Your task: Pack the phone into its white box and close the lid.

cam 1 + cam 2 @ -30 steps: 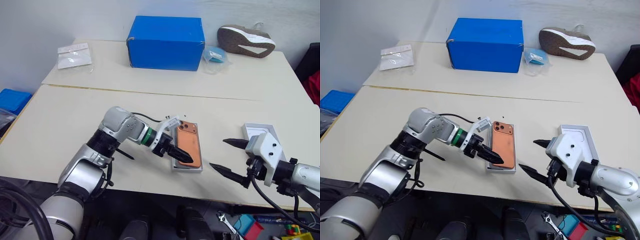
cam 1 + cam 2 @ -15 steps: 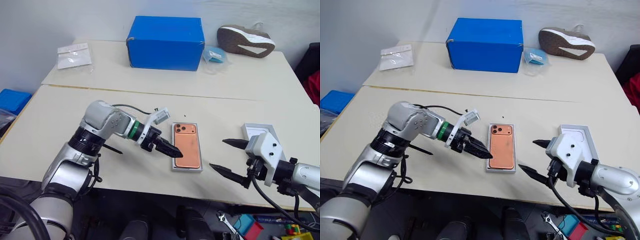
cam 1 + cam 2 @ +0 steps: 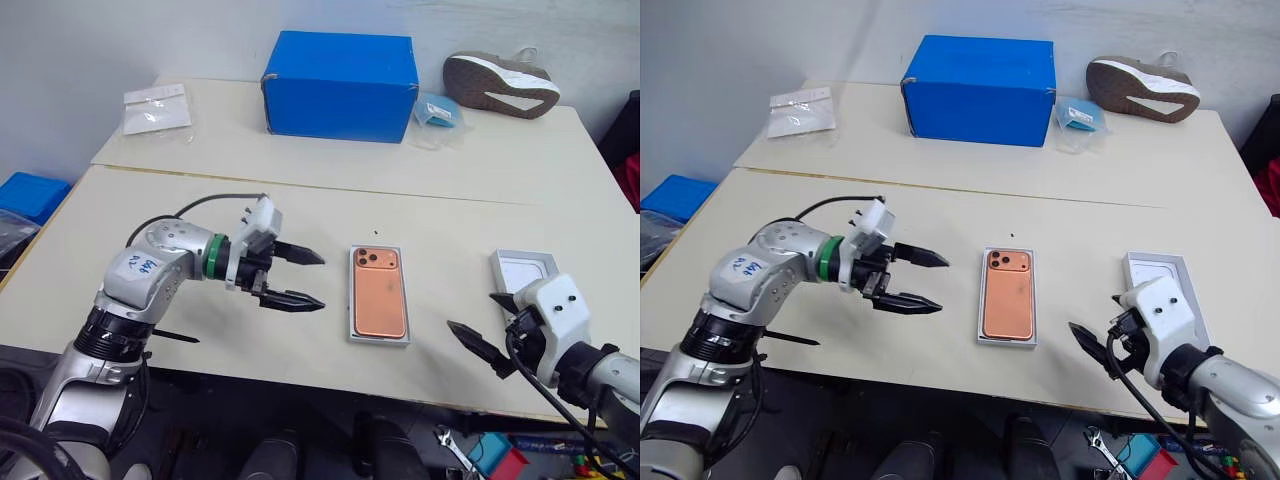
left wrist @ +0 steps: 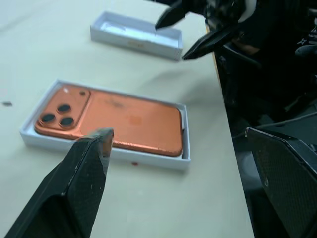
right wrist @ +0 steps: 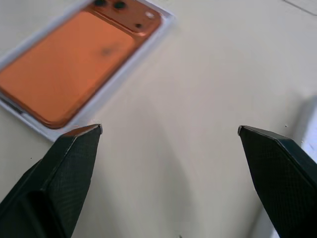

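Hovering nearest the table's front edge, the right gripper (image 3: pixel 480 335) is standing spread and empty just beside the lid (image 3: pixel 525 269), long axis pointing away. The phone (image 3: pixel 378 291) is lying in the white box (image 3: pixel 354 325); left gripper (image 3: pixel 298 277), unclenched, sits farther off.

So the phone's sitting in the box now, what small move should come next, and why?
Probably the right gripper, open and nearest, should reach for the lid. The phone already lies inside the white box, the lid rests apart on the table, and the left gripper hovers open, empty.
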